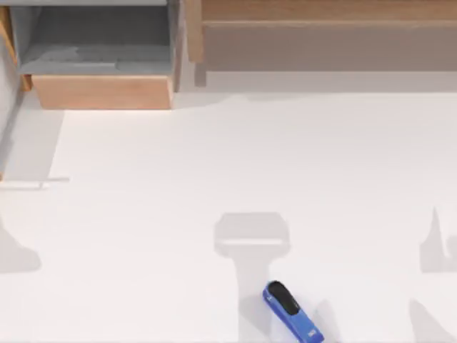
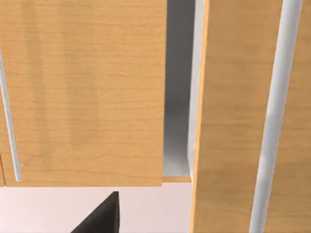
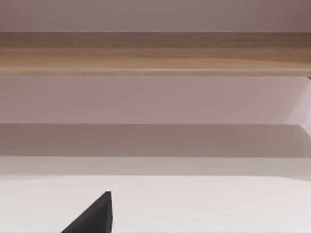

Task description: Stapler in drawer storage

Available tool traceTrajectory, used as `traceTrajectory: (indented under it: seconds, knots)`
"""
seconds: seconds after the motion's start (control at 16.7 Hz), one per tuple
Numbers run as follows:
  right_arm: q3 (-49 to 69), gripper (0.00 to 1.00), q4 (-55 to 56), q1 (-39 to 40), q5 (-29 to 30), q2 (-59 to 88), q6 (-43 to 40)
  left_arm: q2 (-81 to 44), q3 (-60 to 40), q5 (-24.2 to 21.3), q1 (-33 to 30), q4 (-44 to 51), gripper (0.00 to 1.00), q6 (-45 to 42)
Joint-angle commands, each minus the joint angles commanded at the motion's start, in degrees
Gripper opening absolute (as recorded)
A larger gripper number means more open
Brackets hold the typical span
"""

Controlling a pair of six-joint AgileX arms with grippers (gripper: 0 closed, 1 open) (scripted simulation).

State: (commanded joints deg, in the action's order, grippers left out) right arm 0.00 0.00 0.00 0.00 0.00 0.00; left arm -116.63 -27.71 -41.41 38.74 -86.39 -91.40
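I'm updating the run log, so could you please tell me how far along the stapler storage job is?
Done: the drawer at the table's far left already stands pulled open, its grey floor exposed. In hand: nothing; the stapler lies untouched on the table near the front edge, right of centre. Left: grasping it, carrying it over, and placing it inside the drawer.

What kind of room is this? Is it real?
It looks like a computer-made desk or office corner, not a real room. A blue stapler lies on a plain white table, an open drawer sits at the back left, and a long wooden unit runs along the back.
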Motion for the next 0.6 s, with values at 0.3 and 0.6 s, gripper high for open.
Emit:
traceTrajectory:
  seconds: [0.3, 0.6]
  knots:
    - [0.0, 1.0, 0.0, 0.0, 0.0, 0.0, 0.0, 0.58, 1.49, -1.23, 1.22, -0.96, 1.0, -0.08]
    - [0.0, 1.0, 0.0, 0.0, 0.0, 0.0, 0.0, 1.26, 3.46, -2.82, 2.76, -2.1, 1.0, -0.18]
